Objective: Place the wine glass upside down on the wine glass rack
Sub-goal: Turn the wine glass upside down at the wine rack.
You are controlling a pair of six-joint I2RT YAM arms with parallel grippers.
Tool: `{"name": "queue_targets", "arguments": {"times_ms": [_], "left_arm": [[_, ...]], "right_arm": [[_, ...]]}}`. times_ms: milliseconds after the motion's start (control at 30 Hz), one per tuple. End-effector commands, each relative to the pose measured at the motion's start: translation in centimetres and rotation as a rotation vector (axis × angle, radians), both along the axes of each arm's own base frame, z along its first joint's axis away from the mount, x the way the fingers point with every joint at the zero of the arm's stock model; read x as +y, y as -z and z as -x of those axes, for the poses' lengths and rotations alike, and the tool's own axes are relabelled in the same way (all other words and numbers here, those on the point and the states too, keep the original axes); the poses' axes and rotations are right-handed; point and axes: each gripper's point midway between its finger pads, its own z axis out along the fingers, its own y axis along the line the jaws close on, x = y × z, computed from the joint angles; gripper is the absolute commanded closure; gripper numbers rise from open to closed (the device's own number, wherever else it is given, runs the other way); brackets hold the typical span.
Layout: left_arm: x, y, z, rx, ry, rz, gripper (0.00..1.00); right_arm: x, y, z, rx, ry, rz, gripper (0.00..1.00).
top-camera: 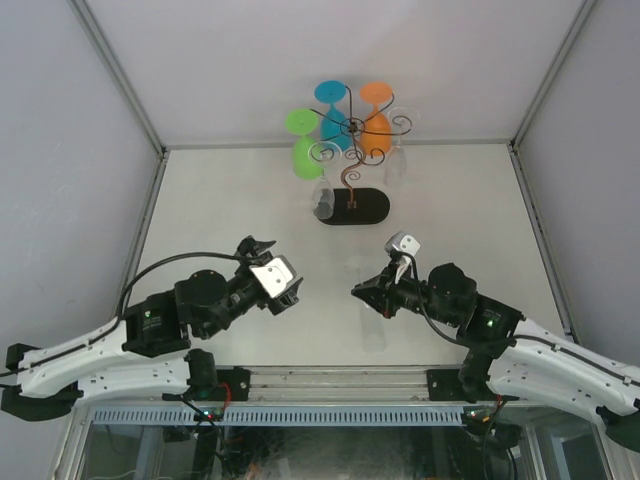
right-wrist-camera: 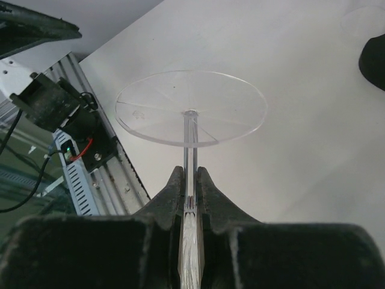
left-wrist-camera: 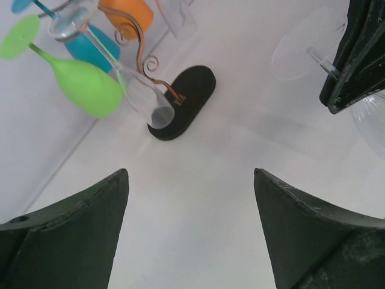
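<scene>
Wine glass (right-wrist-camera: 157,114), clear, is clamped by its stem between the fingers of the right gripper (right-wrist-camera: 190,182); its round foot sits just past the fingertips at the centre of the right wrist view. Left gripper (left-wrist-camera: 191,180) is spread wide and holds nothing. Wine glass rack (top-camera: 362,206) stands at upper centre of the top view, well apart from both grippers, carrying a green glass (top-camera: 306,160), blue glass (top-camera: 333,122) and orange glass (top-camera: 376,135).

Six wine glasses (right-wrist-camera: 191,108), one wire rack (top-camera: 372,207)
</scene>
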Motion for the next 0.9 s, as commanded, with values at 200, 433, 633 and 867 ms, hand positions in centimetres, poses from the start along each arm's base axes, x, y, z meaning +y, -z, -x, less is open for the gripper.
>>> {"name": "queue_targets", "arguments": {"times_ms": [200, 433, 633, 867], "left_arm": [[-1.9, -3.4, 0.2, -0.237, 0.153, -0.091, 0.17], [-3.8, -3.2, 1.7, -0.294, 0.258, -0.144, 0.22], [-5.4, -3.5, 2.5, -0.315, 0.282, -0.132, 0.32], [-6.8, -4.2, 3.2, -0.31, 0.317, -0.111, 0.43]], "right_arm": [[1.3, -5.2, 2.2, -0.009, -0.168, -0.083, 1.0], [1.9, -5.4, 2.6, 0.047, -0.186, -0.07, 1.0], [2.9, -5.6, 2.8, 0.068, -0.221, -0.093, 1.0], [4.5, -5.8, 3.1, 0.096, -0.27, -0.123, 1.0]]}}
